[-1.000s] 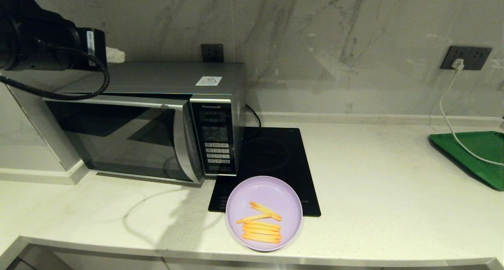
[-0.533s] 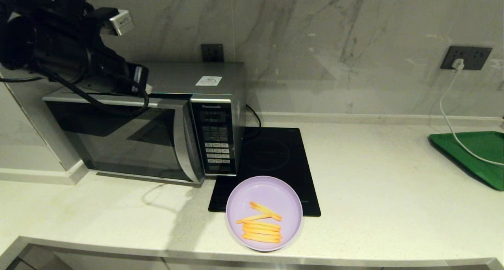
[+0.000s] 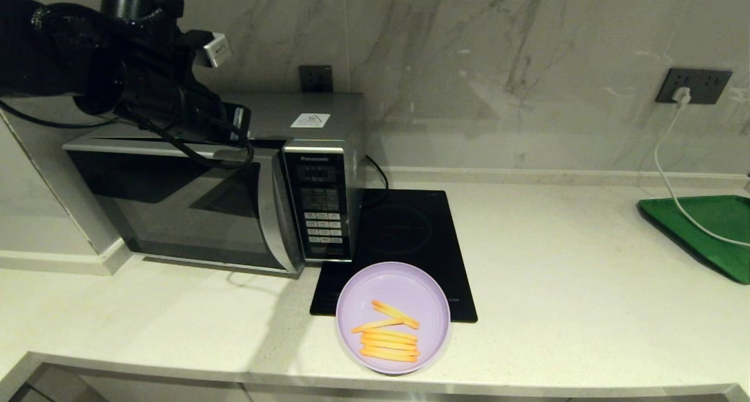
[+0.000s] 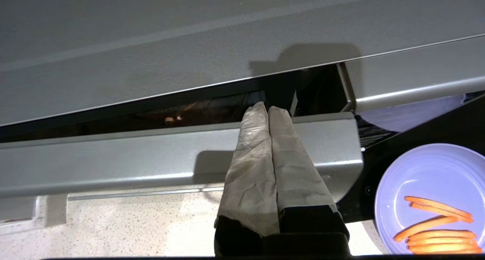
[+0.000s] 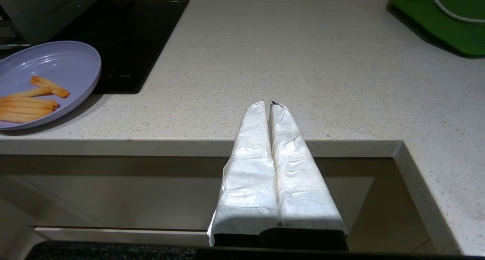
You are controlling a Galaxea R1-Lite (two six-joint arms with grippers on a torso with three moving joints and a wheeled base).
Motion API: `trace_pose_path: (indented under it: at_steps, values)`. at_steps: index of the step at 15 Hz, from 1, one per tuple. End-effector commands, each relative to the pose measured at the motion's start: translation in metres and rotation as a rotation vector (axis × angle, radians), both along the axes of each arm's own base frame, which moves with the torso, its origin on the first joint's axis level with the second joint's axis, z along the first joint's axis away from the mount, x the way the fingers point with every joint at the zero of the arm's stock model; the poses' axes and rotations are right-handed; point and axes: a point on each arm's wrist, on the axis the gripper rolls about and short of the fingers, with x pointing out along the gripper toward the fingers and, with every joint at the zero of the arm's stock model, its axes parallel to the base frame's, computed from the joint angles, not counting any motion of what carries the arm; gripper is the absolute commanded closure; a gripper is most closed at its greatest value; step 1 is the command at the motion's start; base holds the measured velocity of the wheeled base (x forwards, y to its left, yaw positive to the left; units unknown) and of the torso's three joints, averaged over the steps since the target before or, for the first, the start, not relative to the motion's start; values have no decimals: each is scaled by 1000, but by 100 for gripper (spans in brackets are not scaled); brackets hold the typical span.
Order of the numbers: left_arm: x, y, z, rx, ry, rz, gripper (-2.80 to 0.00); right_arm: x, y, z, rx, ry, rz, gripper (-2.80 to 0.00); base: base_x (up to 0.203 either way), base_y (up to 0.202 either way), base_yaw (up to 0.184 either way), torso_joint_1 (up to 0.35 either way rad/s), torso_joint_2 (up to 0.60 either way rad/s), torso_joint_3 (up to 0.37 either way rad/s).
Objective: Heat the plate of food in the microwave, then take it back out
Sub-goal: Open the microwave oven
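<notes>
Both left fingers (image 4: pixel 261 116) together (microwave (image 4: pixel 189 44) door gap)

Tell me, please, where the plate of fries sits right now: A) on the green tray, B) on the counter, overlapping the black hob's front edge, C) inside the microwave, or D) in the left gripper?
B: the plate of fries rests on the counter, overlapping the hob.

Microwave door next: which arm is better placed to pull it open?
Left. The left gripper, fingers shut, sits at the top edge of the microwave door, where a dark gap shows. The right gripper, also shut, hangs off the counter's front edge, far from the door.
</notes>
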Motion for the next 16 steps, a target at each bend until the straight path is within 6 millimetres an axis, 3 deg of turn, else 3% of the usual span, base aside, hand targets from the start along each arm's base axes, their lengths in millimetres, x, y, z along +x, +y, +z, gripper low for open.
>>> trace_pose_path:
  at_steps: [1, 5, 9, 13, 16]
  values:
    - [10, -3, -10, 6, 23, 1, 0, 0, 0, 0, 0, 0, 0, 0, 0, 0, 0, 0, 0, 0]
    - [18, -4, -17, 7, 30, 5, 0, 0, 0, 0, 0, 0, 0, 0, 0, 0, 0, 0, 0, 0]
    - [12, -2, -11, 7, 21, 7, 0, 0, 0, 0, 0, 0, 0, 0, 0, 0, 0, 0, 0, 0]
    - [-15, 7, 5, 31, 27, 54, 0, 0, 0, 0, 0, 0, 0, 0, 0, 0, 0, 0, 0, 0]
    - [-39, 20, 4, 67, 120, 99, 0, 0, 0, 0, 0, 0, 1, 0, 0, 0, 0, 0, 0, 0]
